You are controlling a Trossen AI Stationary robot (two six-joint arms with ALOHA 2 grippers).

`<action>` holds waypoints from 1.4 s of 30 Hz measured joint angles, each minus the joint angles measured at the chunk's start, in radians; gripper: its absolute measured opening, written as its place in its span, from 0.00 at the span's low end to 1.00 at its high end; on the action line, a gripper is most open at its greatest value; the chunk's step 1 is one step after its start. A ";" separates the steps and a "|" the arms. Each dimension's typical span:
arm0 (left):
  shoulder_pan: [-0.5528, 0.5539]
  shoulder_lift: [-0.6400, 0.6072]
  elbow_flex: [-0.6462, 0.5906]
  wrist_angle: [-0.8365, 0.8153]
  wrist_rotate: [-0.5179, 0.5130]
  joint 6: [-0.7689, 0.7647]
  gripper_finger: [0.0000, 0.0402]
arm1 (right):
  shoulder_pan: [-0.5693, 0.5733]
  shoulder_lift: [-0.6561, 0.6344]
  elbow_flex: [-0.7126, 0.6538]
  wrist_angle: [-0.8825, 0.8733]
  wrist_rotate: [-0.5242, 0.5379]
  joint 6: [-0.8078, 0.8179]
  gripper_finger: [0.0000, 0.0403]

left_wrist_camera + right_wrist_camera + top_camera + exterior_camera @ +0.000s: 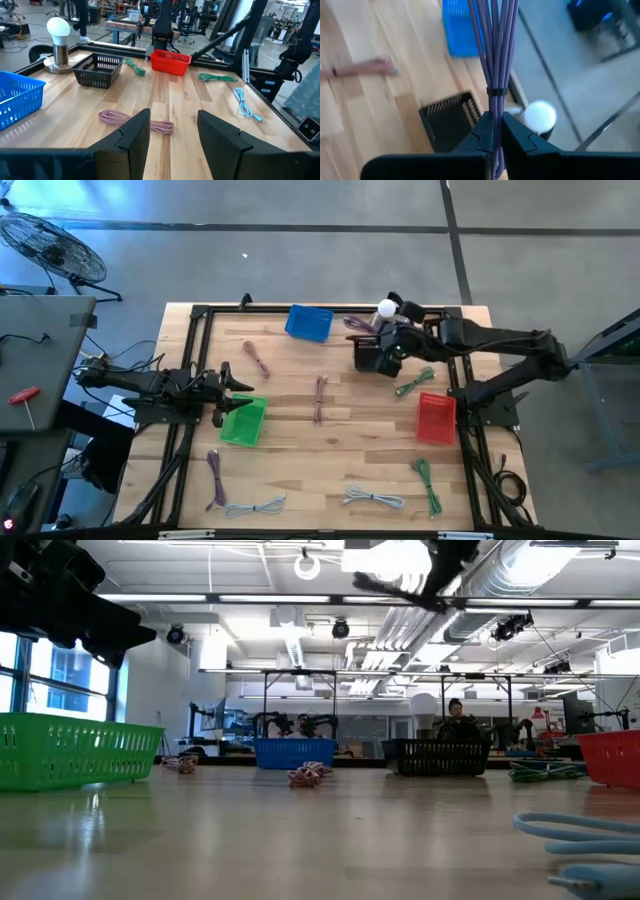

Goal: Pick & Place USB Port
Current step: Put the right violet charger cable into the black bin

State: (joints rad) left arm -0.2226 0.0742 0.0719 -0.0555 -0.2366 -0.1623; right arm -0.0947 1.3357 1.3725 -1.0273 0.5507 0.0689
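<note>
1. Gripping purple cable bundle (pixel 492 60): right gripper (pixel 494 131) clenched on it, above black basket (pixel 451 121), near blue basket (pixel 461 27).
2. Left gripper (pixel 172 132) released, holding nothing, beside green basket (pixel 243 422) on table (pixel 330 465).

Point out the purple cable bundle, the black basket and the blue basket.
purple cable bundle (pixel 492 60): right wrist view, on the strands above its tie.
black basket (pixel 97 70): left wrist view, on its near mesh wall.
blue basket (pixel 309 323): high view, on its floor.
</note>
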 joint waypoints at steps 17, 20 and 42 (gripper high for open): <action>0.000 0.000 0.000 0.000 -0.010 0.000 0.40 | -0.167 -0.022 -0.432 0.337 -0.256 -0.077 0.02; 0.000 0.000 0.000 0.000 -0.015 0.001 0.40 | -0.186 -0.022 -0.466 0.377 -0.277 -0.086 0.01; 0.000 0.000 0.000 -0.027 -0.044 0.001 0.40 | -0.302 -0.020 -0.665 0.567 -0.360 -0.094 0.01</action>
State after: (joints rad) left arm -0.2226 0.0742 0.0719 -0.0826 -0.2810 -0.1616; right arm -0.3964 1.3155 0.7070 -0.4602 0.1908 -0.0247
